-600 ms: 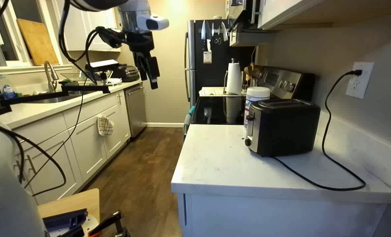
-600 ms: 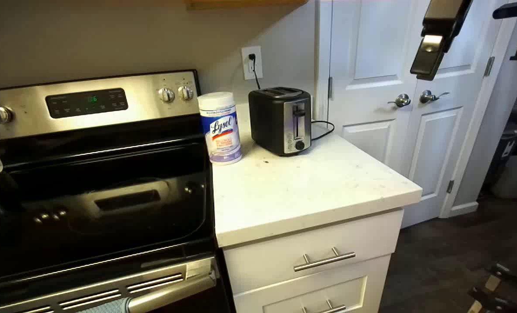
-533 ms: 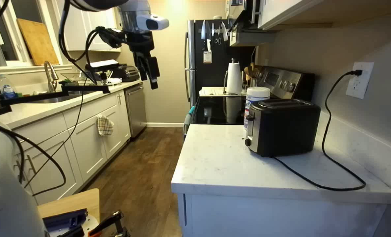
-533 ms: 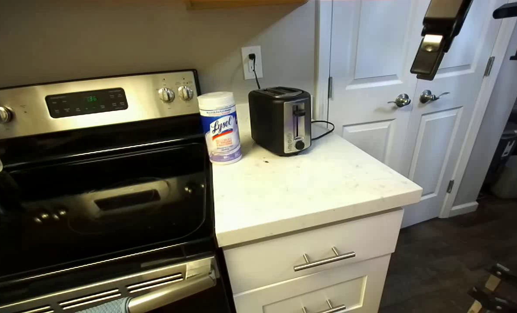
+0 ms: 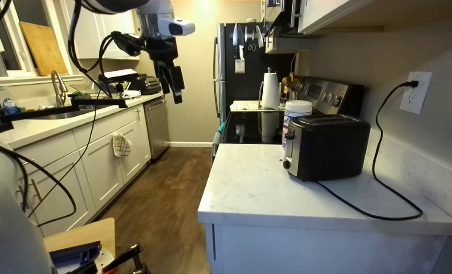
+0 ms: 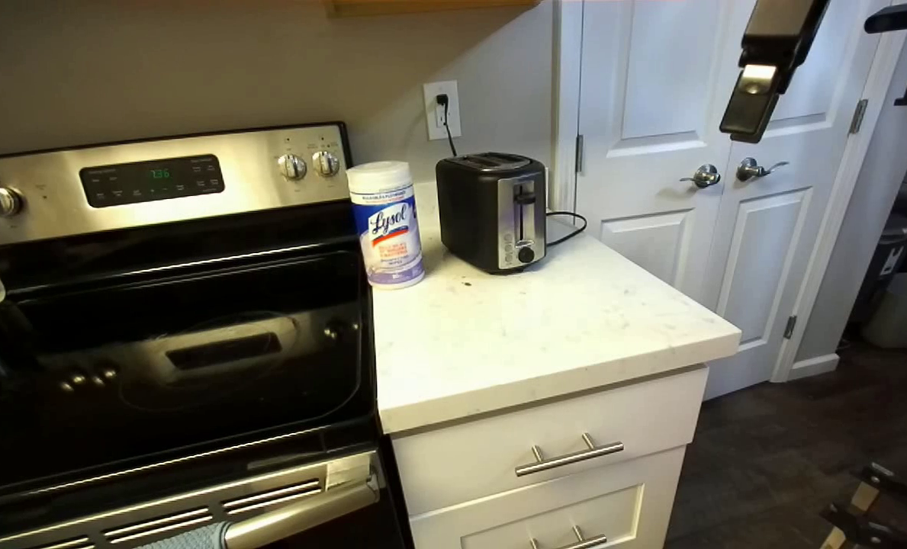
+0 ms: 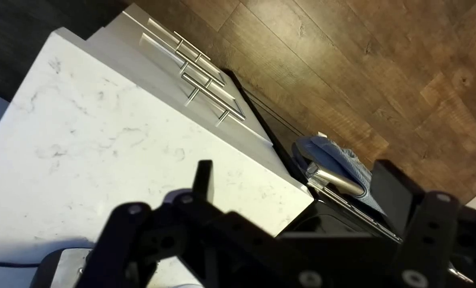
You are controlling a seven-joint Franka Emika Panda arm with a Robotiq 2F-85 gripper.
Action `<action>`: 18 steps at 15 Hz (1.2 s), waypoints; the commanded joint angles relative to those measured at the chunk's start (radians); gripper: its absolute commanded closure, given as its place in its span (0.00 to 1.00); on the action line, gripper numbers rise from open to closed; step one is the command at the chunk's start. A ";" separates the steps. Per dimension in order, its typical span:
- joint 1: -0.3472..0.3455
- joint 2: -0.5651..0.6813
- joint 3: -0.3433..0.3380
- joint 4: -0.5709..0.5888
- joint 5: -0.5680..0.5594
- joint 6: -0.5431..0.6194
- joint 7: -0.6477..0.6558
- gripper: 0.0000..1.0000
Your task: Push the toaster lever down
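Observation:
The black and silver toaster stands upright on the white counter in both exterior views (image 5: 330, 148) (image 6: 476, 217). Its black lever sits near the top of the front slot in both exterior views (image 5: 289, 136) (image 6: 527, 198). My gripper (image 5: 172, 96) hangs high in the air, well apart from the toaster; it also shows at the top right of an exterior view (image 6: 747, 122). In the wrist view my gripper (image 7: 296, 172) is open and empty, fingers wide apart. Only a corner of the toaster (image 7: 65, 268) shows there, at the bottom left; the lever is mostly hidden behind the gripper.
A Lysol wipes canister (image 6: 387, 229) stands beside the toaster, near the black stove (image 6: 217, 335). The toaster's cord (image 5: 378, 167) runs to a wall outlet (image 5: 416, 93). An overhead cabinet (image 5: 347, 17) hangs above the counter (image 5: 248, 190). A blue towel (image 7: 342, 156) hangs on the oven handle.

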 commanded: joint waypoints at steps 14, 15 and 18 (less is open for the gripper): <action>-0.125 0.447 0.081 0.240 -0.135 0.341 0.413 0.00; -0.127 0.457 0.067 0.249 -0.132 0.340 0.413 0.00; -0.140 0.476 0.015 0.262 -0.112 0.339 0.390 0.00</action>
